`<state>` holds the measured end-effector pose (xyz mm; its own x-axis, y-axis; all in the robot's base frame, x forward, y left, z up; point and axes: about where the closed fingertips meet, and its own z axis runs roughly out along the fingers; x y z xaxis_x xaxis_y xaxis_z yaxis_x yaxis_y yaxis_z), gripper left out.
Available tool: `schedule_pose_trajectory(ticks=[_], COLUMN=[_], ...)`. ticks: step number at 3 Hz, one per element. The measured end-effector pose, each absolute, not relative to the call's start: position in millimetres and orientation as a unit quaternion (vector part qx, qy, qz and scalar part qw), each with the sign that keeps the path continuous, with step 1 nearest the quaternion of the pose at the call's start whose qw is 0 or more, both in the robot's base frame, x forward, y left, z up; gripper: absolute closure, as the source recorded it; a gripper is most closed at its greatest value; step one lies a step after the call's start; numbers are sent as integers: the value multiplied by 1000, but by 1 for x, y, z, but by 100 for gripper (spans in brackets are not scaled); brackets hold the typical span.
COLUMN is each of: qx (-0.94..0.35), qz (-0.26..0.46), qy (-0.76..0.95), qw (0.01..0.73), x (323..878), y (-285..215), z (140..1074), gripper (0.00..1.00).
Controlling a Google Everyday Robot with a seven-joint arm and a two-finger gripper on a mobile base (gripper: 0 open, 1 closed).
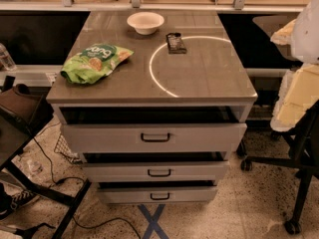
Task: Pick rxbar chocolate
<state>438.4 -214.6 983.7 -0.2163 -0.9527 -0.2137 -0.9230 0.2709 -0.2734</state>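
Observation:
The rxbar chocolate (175,42) is a small flat dark bar lying on the grey cabinet top (199,78), toward the back middle, just right of the white bowl (145,22). It lies on the upper edge of a bright ring of light on the top. My gripper (298,91) is part of the pale white and yellowish arm at the right edge of the view. It is beside the cabinet, well to the right of the bar and touching nothing on the top.
A green crinkled chip bag (94,60) lies at the front left of the top. Three drawers (155,137) with dark handles stand slightly pulled out below. A chair base (294,168) is on the right, and a dark table and cables on the left.

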Motion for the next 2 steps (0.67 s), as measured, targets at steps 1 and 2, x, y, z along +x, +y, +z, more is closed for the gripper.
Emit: schedule_pose_trajectory(ticks=[1, 2], qx=[-602, -598], qz=[-43, -42], qy=[779, 776], qw=[171, 198], x=[438, 456], y=[-215, -212], z=[984, 984], gripper=[0, 0])
